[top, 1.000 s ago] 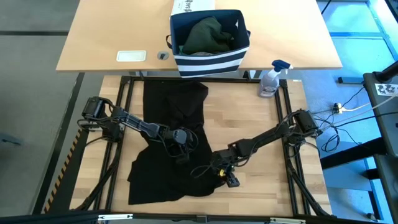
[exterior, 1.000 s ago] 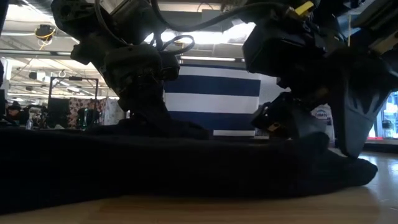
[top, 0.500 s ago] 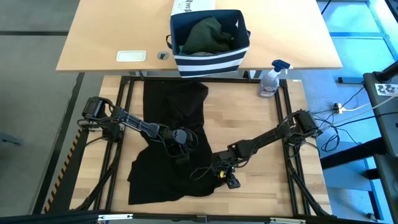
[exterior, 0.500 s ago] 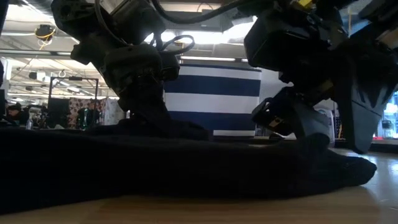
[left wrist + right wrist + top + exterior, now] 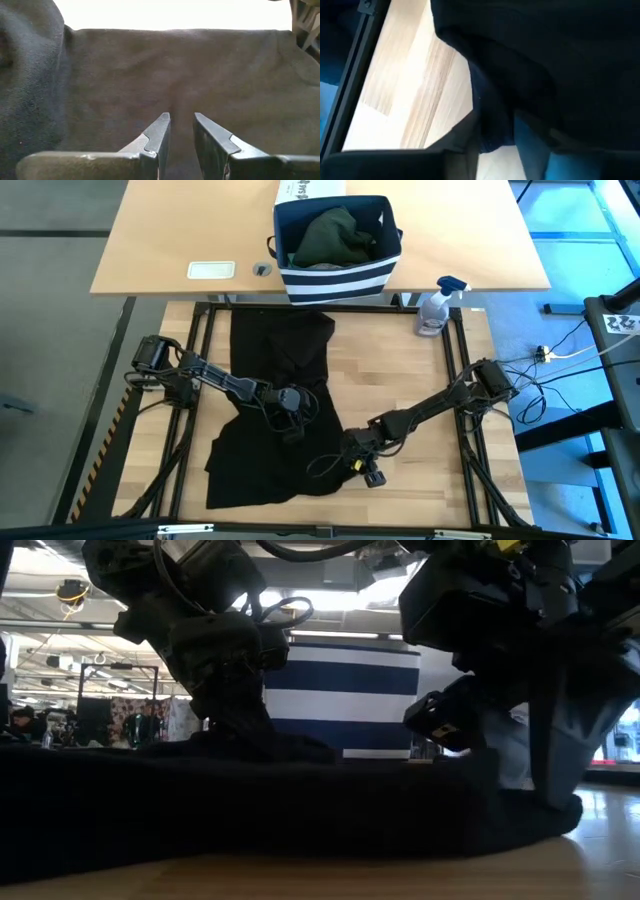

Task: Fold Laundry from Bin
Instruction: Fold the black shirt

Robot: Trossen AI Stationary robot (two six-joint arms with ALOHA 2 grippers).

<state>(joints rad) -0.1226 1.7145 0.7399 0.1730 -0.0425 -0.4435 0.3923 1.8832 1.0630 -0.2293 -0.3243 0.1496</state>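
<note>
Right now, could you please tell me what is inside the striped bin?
A dark green garment fills most of the bin, with a strip of light grey cloth showing beneath it. Whatever else lies under them is covered.

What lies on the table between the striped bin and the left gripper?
In the high view, only the black garment spreads from just below the bin down to the left gripper, which rests on it. Nothing else lies in that stretch.

Matt black cloth garment [image 5: 275, 410], pale wood-grain tabletop [image 5: 400, 370], fabric bin [image 5: 338, 275]
</note>
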